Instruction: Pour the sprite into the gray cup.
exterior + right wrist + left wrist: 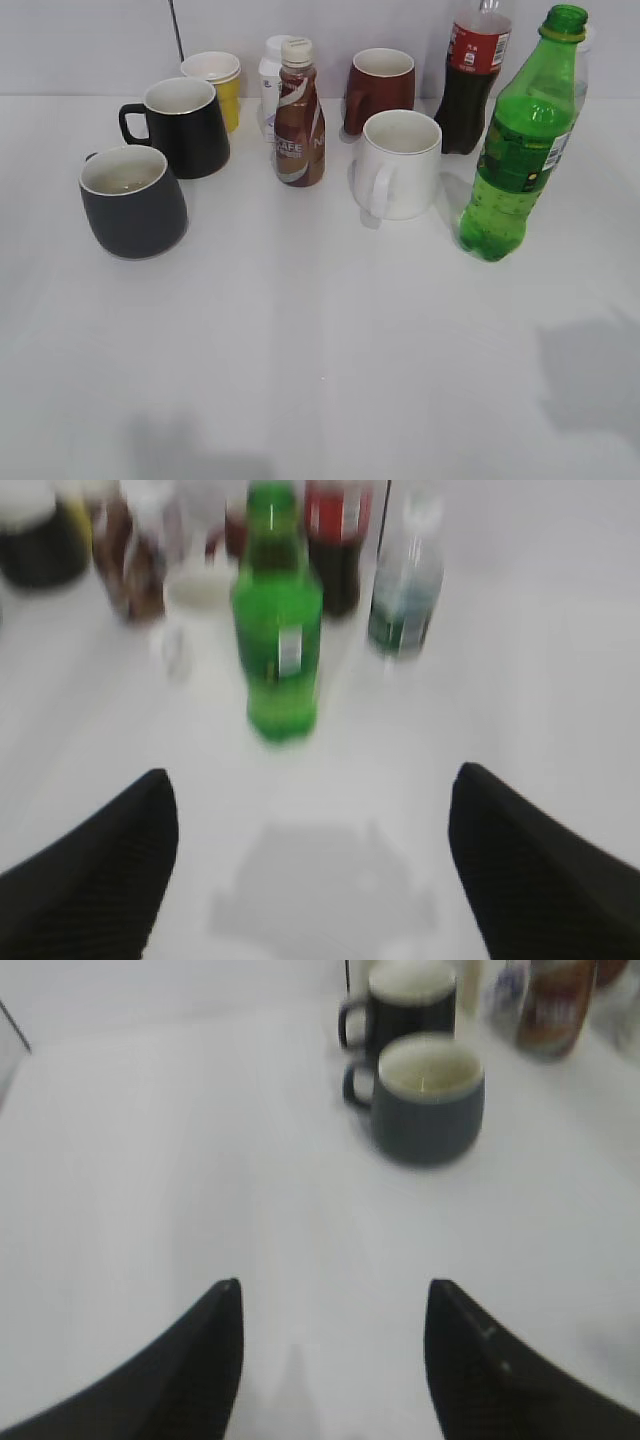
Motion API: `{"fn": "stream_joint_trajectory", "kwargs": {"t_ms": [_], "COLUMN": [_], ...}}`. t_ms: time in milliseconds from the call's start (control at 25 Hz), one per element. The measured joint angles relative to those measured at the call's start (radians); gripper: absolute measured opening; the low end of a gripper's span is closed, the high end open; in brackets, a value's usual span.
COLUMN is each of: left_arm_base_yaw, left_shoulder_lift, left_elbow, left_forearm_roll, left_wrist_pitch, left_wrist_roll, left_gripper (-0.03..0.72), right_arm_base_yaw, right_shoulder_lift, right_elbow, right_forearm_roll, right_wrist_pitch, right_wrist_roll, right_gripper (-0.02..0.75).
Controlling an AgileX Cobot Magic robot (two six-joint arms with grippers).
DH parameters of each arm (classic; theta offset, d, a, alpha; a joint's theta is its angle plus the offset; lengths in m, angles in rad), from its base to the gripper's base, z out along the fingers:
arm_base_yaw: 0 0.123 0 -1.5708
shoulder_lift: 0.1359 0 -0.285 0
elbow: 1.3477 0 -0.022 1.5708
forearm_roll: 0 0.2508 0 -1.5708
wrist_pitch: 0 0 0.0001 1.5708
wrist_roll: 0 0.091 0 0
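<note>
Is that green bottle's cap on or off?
Off. The sprite stands upright with a bare open neck, no cap.

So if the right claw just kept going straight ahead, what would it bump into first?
Most likely the green sprite bottle, standing slightly left of centre ahead of the open right claw; bare table lies between, though the blur makes depth uncertain.

Green sprite (520, 150); charcoal gray cup (133, 203), off-white inside; white mug (398, 163); black fingers (200, 1360)
</note>
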State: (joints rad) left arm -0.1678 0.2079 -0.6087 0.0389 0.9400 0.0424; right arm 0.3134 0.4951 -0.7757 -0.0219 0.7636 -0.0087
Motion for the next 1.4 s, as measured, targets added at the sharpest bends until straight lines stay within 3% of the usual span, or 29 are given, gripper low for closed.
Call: {"fn": "stream_joint_trajectory", "kwargs": {"t_ms": [160,360,640,840,1400], "left_arm_base_yaw": [0.000,0.000,0.000,0.000,0.008], "left_shoulder_lift": [-0.058,-0.117,-0.158,-0.165,-0.166], "left_elbow": [0.000,-0.001,0.060,0.089,0.089], "left_forearm_roll": [0.006,0.009,0.019,0.019,0.019], "left_wrist_pitch": [0.184,0.229,0.189,0.135,0.129], "left_wrist_roll": [0.000,0.000,0.000,0.000,0.000], "left_gripper": [0.445,0.450,0.449,0.449,0.382], "right_arm_base_yaw": [0.000,0.000,0.000,0.000,-0.005], "right_shoulder_lift": [-0.107,-0.226,-0.329,-0.329,-0.328], "right_elbow": [0.000,0.044,0.239,0.258,0.275], "right_forearm_roll": [0.022,0.022,0.016,0.013,0.012], "right_wrist_pitch": [0.288,0.410,0.370,0.270,0.275], "right_wrist_roll": [0.000,0.000,0.000,0.000,0.001], "right_gripper": [0.627,0.615,0.596,0.596,0.595]}}
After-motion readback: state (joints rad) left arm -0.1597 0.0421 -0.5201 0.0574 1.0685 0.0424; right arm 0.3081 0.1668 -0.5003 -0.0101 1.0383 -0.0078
